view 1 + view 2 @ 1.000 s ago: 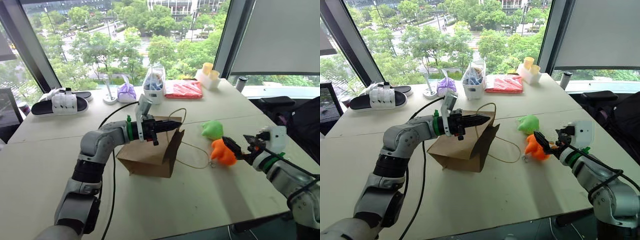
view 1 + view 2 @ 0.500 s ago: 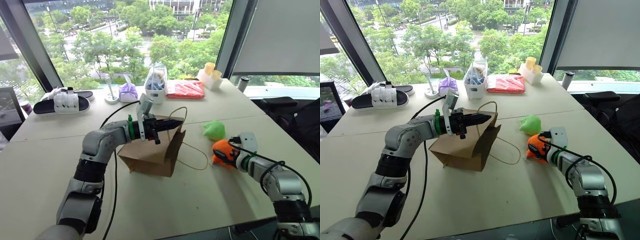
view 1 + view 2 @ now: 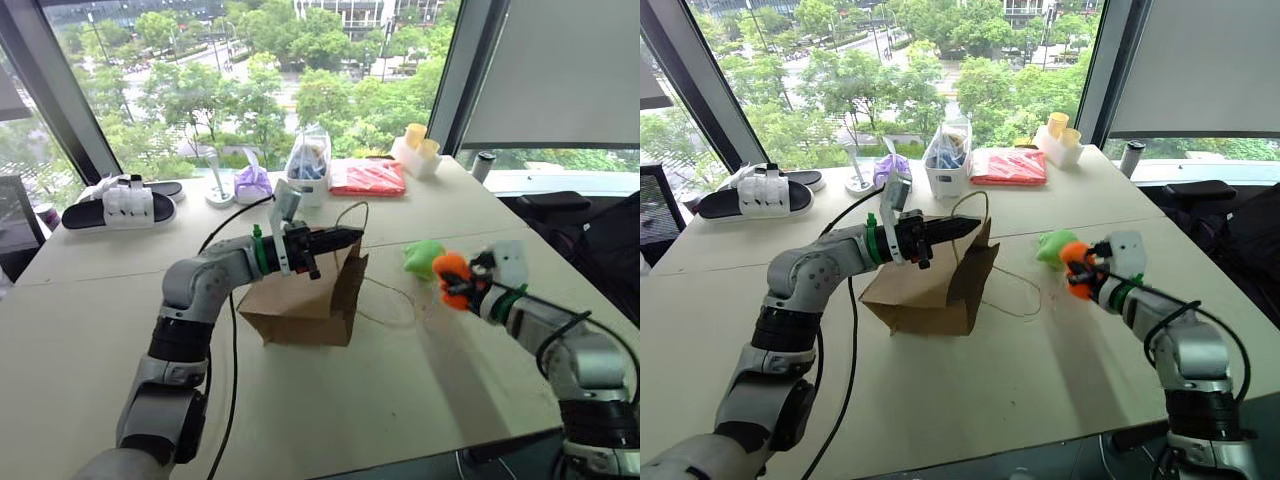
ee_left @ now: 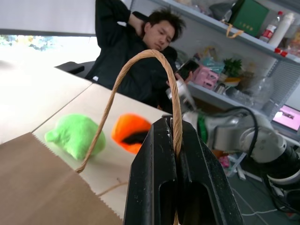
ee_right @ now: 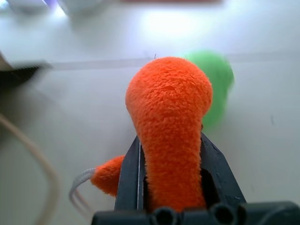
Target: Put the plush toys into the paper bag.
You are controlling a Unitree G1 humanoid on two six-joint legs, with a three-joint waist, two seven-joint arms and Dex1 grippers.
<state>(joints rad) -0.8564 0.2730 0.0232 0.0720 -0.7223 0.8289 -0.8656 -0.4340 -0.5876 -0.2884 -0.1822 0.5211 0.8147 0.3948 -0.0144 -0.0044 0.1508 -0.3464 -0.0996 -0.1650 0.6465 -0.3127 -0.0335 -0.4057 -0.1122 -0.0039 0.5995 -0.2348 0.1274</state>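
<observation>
Right wrist view shows your right gripper (image 5: 171,187) now clamped on the orange toy (image 5: 169,126), lifted off the table (image 3: 400,390); your left gripper (image 4: 176,154) pinches the bag handle (image 4: 140,70), so carry it bagward.

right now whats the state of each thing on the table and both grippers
paper bag: lying on its side on the table, mouth open, one handle held up
left gripper: shut on the bag's cord handle
right gripper: shut on the orange plush toy
orange plush toy: lifted off the table, outside the bag
green plush toy: lying on the table, outside the bag
</observation>
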